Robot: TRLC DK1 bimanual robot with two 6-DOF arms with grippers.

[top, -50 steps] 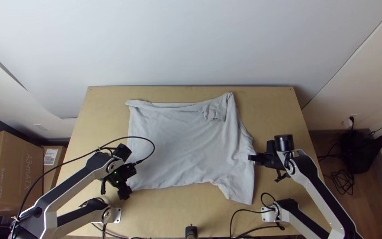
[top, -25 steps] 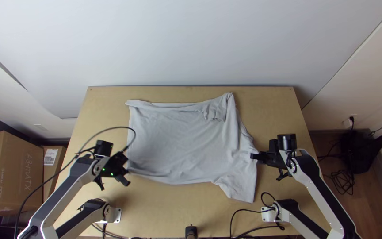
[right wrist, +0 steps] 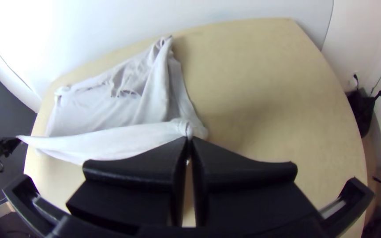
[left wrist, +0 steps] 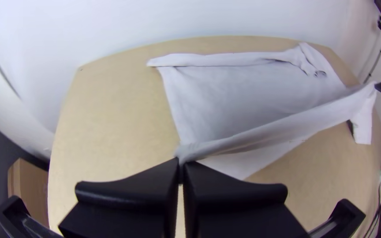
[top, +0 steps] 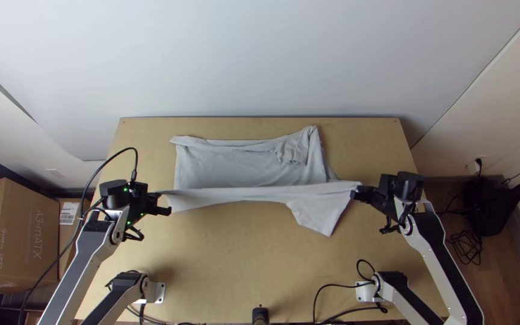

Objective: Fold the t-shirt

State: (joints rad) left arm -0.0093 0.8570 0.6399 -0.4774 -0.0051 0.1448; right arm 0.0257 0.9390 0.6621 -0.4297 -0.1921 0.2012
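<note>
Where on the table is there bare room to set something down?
The widest bare patch of table lies between the lifted band of the T-shirt and the near edge; smaller ones flank the T-shirt toward the far corners. Crowded: along that band, stretched between the left end effector and the right end effector.

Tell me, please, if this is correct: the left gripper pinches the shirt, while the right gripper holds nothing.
Not quite: the right gripper is not empty. The right wrist view shows its jaws closed on the shirt. The left gripper does pinch it.
</note>
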